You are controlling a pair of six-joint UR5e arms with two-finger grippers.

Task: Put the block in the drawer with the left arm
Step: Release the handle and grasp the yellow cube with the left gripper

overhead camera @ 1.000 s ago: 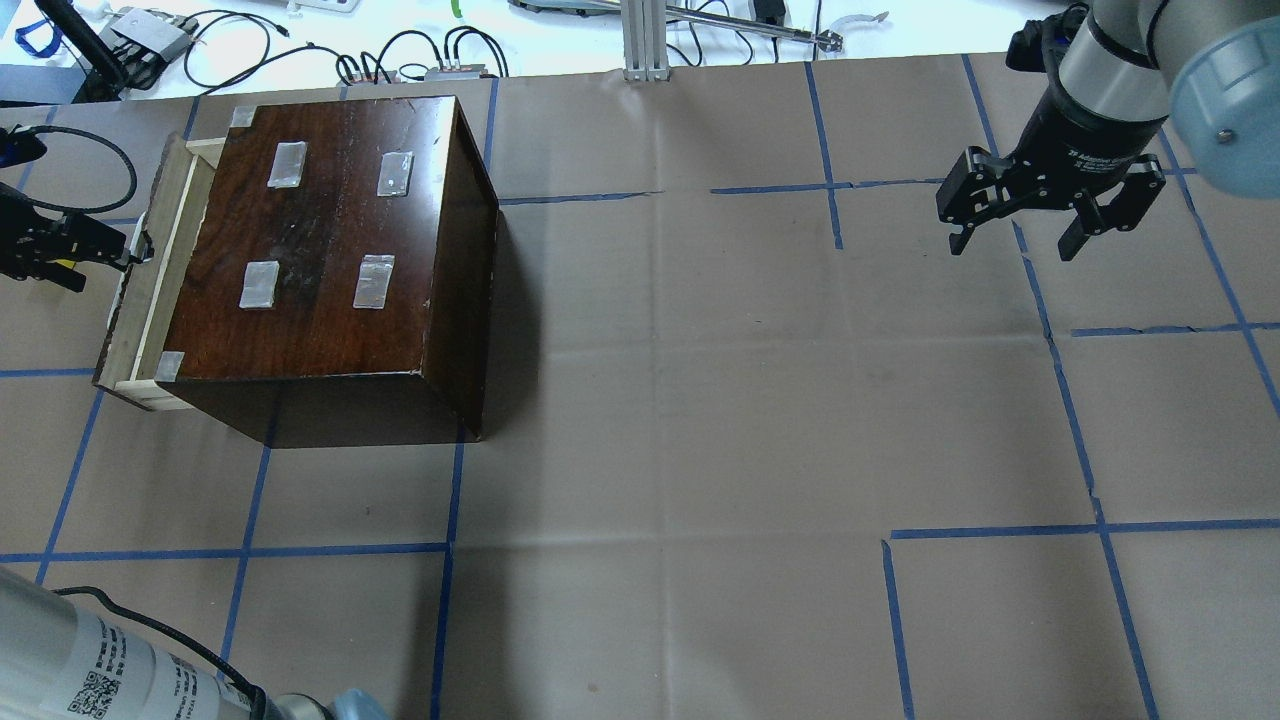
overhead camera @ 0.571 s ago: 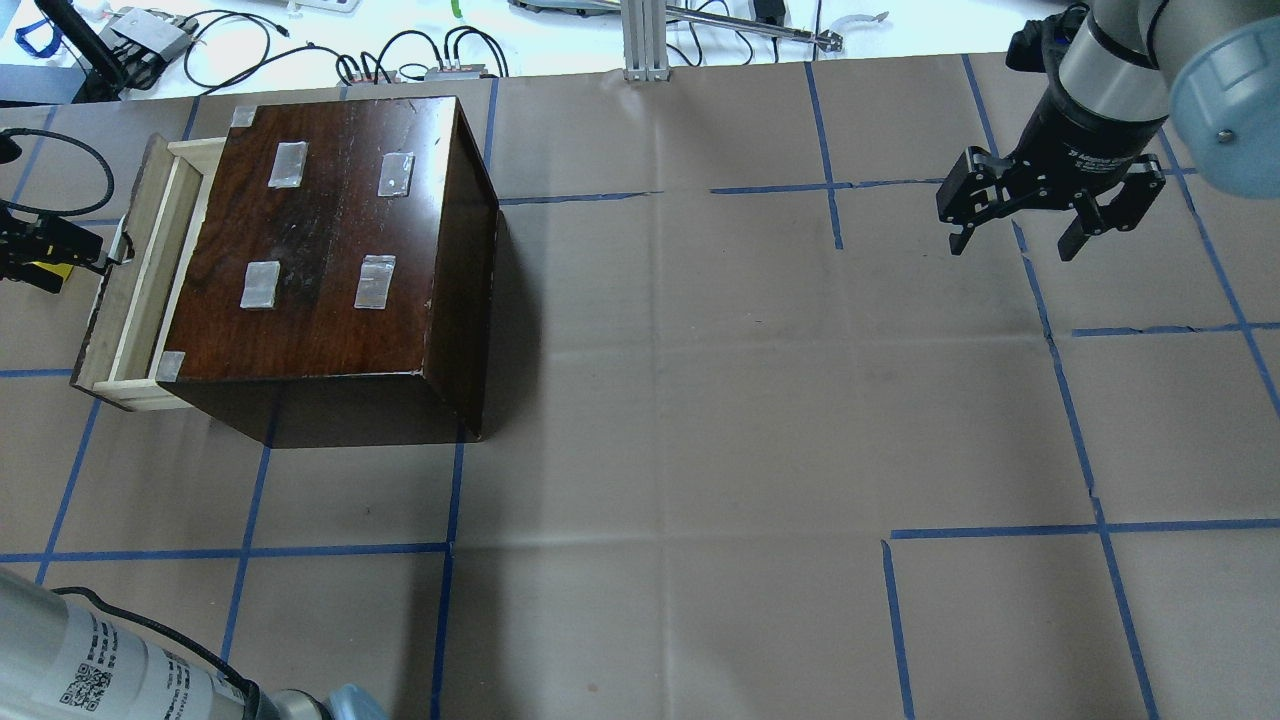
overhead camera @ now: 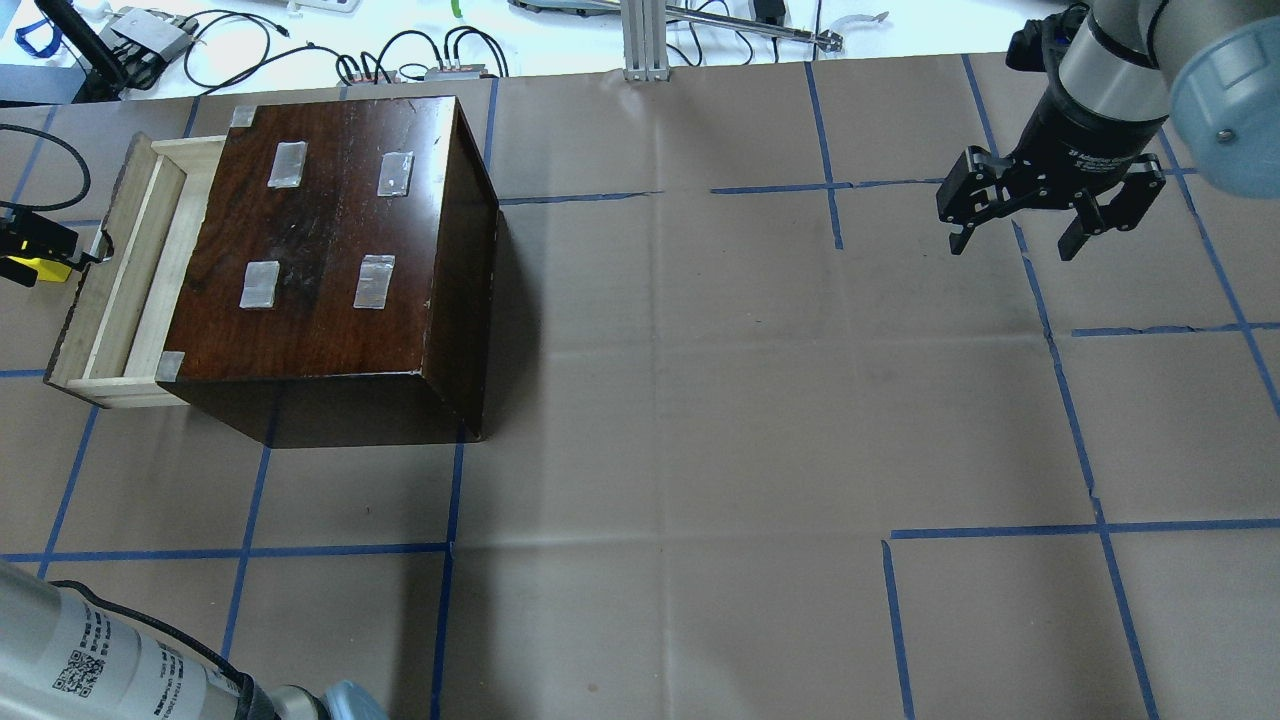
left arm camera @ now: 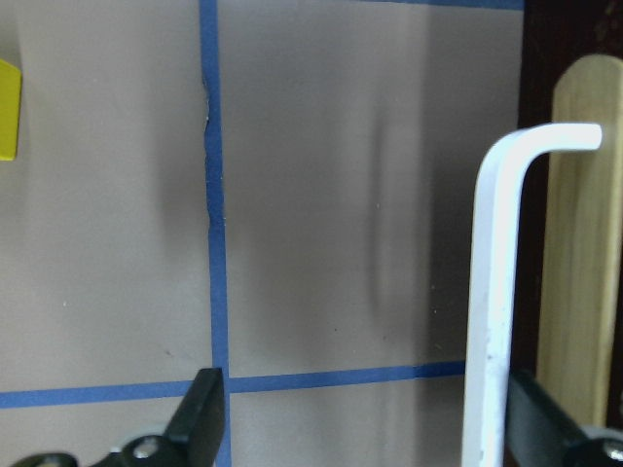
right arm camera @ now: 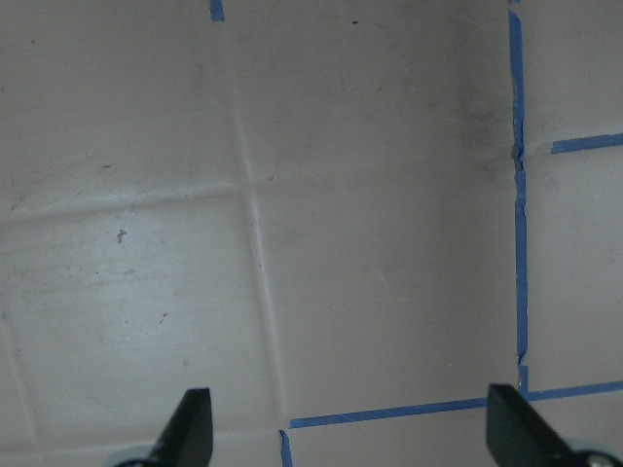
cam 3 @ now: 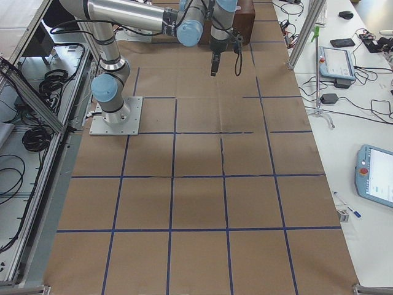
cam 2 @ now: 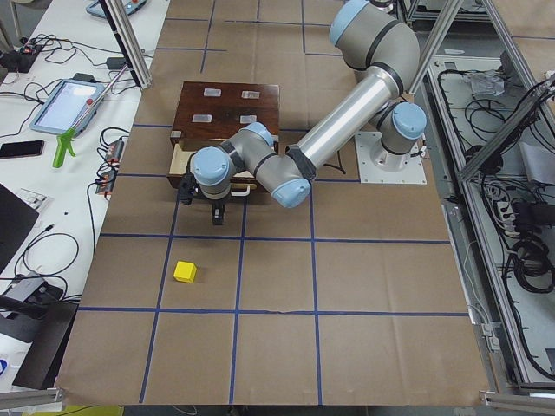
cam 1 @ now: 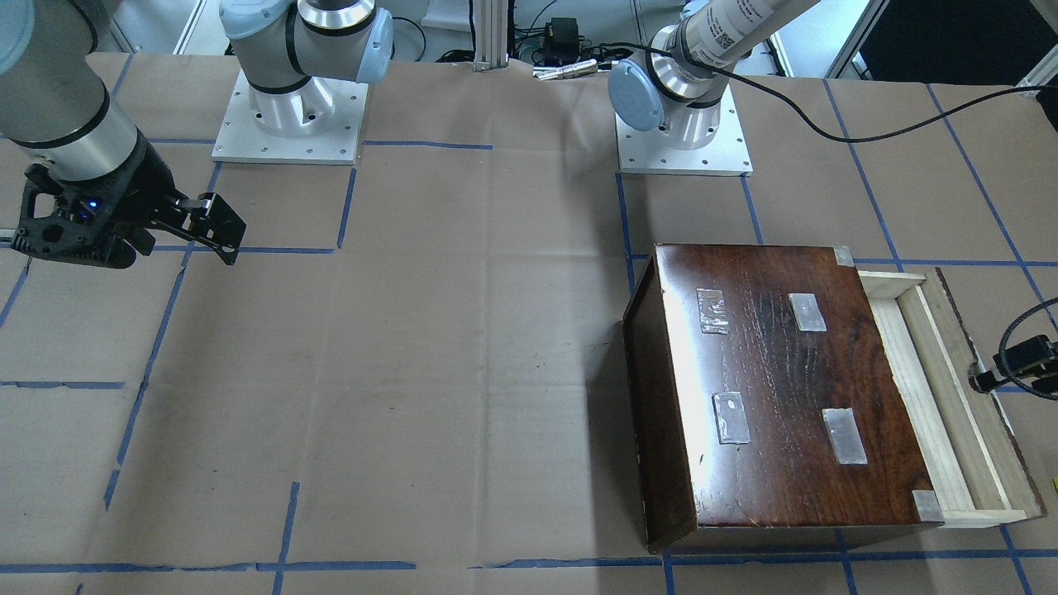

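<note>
The yellow block lies on the table paper, away from the drawer front; its edge also shows in the left wrist view and in the overhead view. The pale wood drawer stands partly out of the dark-brown cabinet. My left gripper is open at the drawer front. In the left wrist view its right finger sits right beside the drawer's white hook handle. My right gripper is open and empty above the far right of the table.
Blue tape lines cross the brown paper. Cables and small devices lie beyond the table's far edge. The left arm's black cable loops beside the drawer. The arm bases stand at the robot's side.
The drawer has slid further out of the cabinet, and my left gripper has moved the same way with it. The right arm has not moved.
</note>
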